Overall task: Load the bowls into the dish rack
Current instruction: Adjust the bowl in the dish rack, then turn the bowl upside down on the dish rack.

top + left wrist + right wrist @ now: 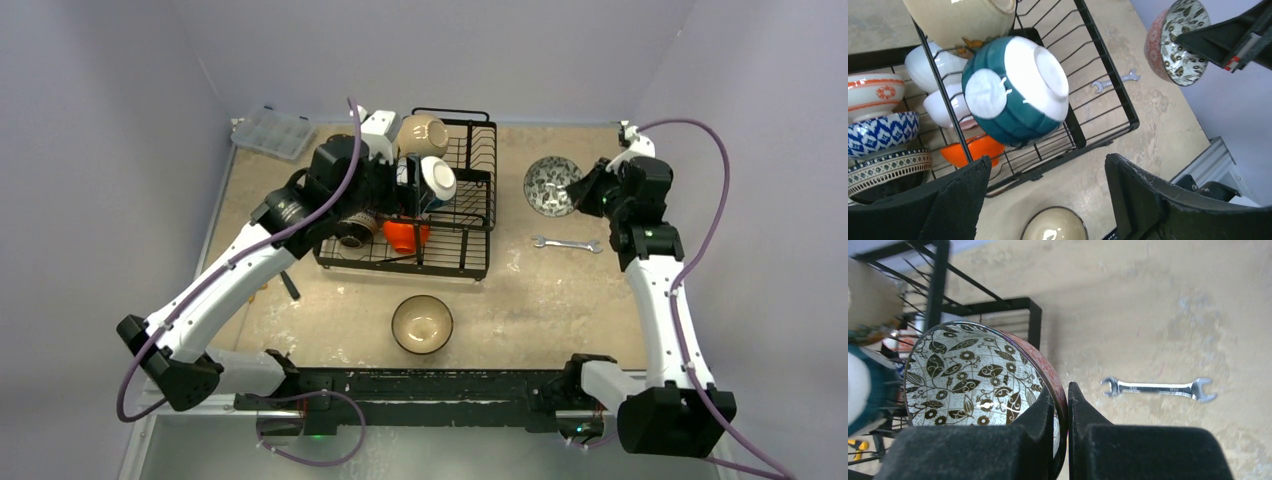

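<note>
The dish rack [470, 235], upper centre of the top view, carries several bowls [878, 132], a teal bowl [1015, 90] among them; the left fingers [963, 200] hang spread and empty above it. The right fingers [1033, 440] clench the rim of a floral bowl [973, 375], right of the rack; a tan bowl [422, 324] rests on the bench [560, 300] below.

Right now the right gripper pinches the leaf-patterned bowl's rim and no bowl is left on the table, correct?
The right gripper does pinch the rim of the leaf-patterned bowl, but the top view shows a tan bowl on the table in front of the dish rack.
</note>
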`<state>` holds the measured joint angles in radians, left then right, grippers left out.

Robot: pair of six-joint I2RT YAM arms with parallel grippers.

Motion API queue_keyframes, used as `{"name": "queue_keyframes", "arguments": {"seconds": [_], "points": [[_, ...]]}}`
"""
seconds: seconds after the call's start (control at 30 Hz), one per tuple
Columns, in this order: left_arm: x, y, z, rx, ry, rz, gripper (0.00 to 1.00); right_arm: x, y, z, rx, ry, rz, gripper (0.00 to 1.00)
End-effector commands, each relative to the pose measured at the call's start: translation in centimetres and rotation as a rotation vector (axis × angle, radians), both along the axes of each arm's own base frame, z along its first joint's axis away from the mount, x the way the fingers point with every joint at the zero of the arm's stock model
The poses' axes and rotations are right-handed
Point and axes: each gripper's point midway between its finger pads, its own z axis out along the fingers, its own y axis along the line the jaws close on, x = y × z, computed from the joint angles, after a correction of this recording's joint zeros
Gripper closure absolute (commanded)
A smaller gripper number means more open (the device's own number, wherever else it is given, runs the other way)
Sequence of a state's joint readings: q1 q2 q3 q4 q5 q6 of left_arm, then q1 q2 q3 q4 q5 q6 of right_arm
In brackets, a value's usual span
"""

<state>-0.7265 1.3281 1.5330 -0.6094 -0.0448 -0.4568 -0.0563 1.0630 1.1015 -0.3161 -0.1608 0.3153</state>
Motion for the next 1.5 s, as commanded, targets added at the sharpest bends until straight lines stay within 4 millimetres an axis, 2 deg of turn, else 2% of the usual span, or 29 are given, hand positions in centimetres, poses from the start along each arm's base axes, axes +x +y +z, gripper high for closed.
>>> {"name": "queue_keyframes", "arguments": {"seconds": [0.0,0.13,0.27,0.37,0.47,0.57,0.7,0.9,1.03,1.23,1.33,1.47], "points": [[-2.1,1.1,2.3,-0.139,-0.065,-0.014,0.15,-0.4,1.2,-1.4,0.129,-0.018,0.068,1.00],[-4.8,2.0,1.2,-0.214,-0.125,-0.074,0.12,-1.6,3.0,-5.1,0.225,0.049,0.150,1.00],[-7.8,2.6,0.7,-0.284,-0.213,-0.177,0.12,-3.2,4.9,-7.5,0.290,0.107,0.245,1.00],[-10.0,2.2,-0.3,-0.281,-0.278,-0.310,0.11,-4.2,5.6,-8.9,0.314,0.146,0.282,1.00],[-12.1,1.5,-2.4,-0.235,-0.315,-0.468,0.11,-5.8,6.5,-10.7,0.354,0.220,0.319,1.00],[-13.4,0.8,-4.1,-0.189,-0.350,-0.594,0.12,-7.6,6.9,-12.6,0.359,0.302,0.319,1.00],[-14.7,-0.4,-6.1,-0.121,-0.421,-0.788,0.12,-9.6,8.2,-13.7,0.367,0.363,0.341,1.00],[-18.8,-3.7,-9.2,0.050,-0.647,-1.168,0.11,-13.1,11.3,-14.8,0.395,0.463,0.402,1.00],[-19.1,-5.6,-10.8,0.173,-0.727,-1.293,0.12,-15.5,12.2,-16.4,0.401,0.563,0.428,1.00],[-18.7,-8.7,-12.0,0.438,-0.886,-1.352,0.14,-17.6,11.6,-17.6,0.355,0.619,0.422,1.00],[-18.5,-10.4,-12.6,0.521,-0.917,-1.368,0.16,-18.0,11.5,-17.8,0.345,0.629,0.431,1.00],[-18.9,-12.3,-15.0,0.631,-0.899,-1.443,0.23,-17.9,11.4,-17.4,0.330,0.619,0.435,1.00]]}}
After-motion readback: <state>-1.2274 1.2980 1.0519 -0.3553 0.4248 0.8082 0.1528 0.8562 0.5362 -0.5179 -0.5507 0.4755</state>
